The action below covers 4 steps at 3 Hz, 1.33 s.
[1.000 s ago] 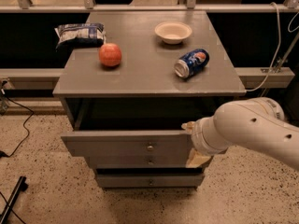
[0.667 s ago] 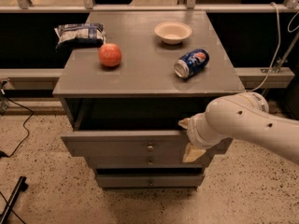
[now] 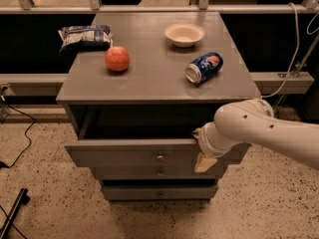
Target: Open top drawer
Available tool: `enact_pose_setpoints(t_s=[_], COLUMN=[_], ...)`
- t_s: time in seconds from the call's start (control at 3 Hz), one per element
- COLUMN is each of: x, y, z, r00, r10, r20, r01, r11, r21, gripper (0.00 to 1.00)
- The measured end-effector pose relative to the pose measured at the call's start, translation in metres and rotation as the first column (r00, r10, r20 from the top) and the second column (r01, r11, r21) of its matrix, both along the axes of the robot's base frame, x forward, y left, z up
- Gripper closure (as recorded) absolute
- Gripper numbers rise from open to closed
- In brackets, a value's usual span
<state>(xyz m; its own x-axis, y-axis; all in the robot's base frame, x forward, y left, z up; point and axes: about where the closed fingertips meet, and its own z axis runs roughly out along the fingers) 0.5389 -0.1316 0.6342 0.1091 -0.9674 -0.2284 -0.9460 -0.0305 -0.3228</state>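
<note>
The top drawer (image 3: 124,156) of the grey cabinet stands pulled out toward me. Its dark inside shows under the cabinet top, and its small round knob (image 3: 160,157) sits at the centre of the front. My gripper (image 3: 202,151) is at the right part of the drawer's front, over its top edge and to the right of the knob. The white arm (image 3: 259,128) reaches in from the right and hides part of the drawer's top edge near its right end.
Two shallower drawers (image 3: 160,173) sit shut below. On the cabinet top (image 3: 154,78) lie a red apple (image 3: 117,59), a chip bag (image 3: 84,35), a white bowl (image 3: 184,34) and a blue can (image 3: 204,67) on its side. A cable (image 3: 15,133) runs on the floor at left.
My arm and gripper have shifted left along the drawer front. The drawer stays pulled out about as far as before.
</note>
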Motion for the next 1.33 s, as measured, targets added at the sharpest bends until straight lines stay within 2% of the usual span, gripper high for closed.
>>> enact_pose_setpoints(t_s=[0.33,0.67,1.0,1.33], x=[-0.008,-0.038,-0.078,-0.098], y=[-0.004,-0.002,0.004,0.004], z=[-0.009,-0.004,0.014,0.036], r00=[0.9991,0.9954,0.9893,0.9888], r10=[-0.01,-0.024,-0.038,-0.058], r20=[-0.04,-0.092,-0.141,-0.137], r01=[0.01,0.025,0.041,0.06], r11=[1.0,1.0,0.999,0.998], r21=[-0.004,0.016,0.02,0.011], gripper=[0.37,0.37,0.36,0.36])
